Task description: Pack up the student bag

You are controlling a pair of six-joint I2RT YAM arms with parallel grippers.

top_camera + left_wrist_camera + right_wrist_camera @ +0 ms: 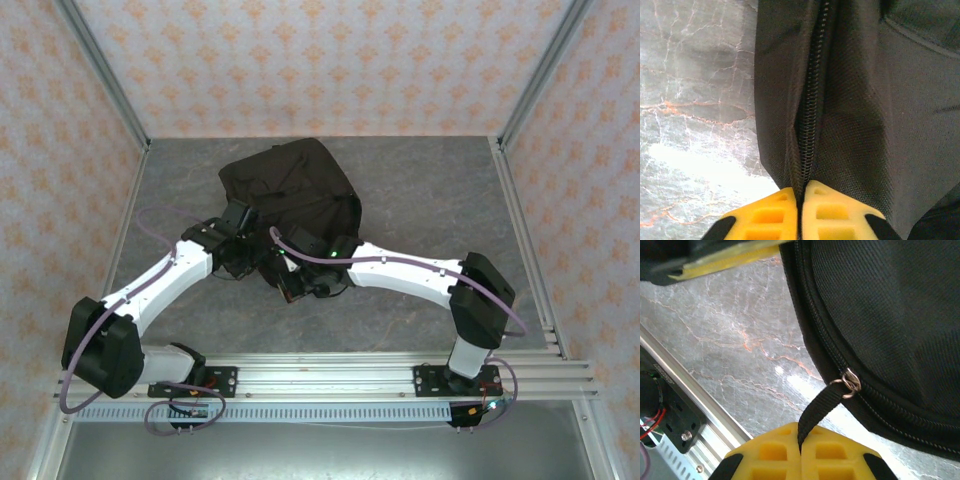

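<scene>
The student bag (290,190), black fabric with a rounded top, lies on the grey marble table, and both arms meet at its near edge. My left gripper (801,189) is shut on a fold of the bag's fabric (865,100) right along the zipper teeth (812,100). My right gripper (801,432) is shut on the black webbing pull strap (822,407), which hangs from the metal zipper slider (850,382) on the bag's edge (890,315). In the top view the left gripper (255,262) and right gripper (300,283) sit close together.
An aluminium rail (700,415) runs along the near table edge, close below the right gripper. Patterned walls with metal posts (110,70) enclose the table on three sides. A yellow finger of the left gripper (725,257) crosses the top of the right wrist view.
</scene>
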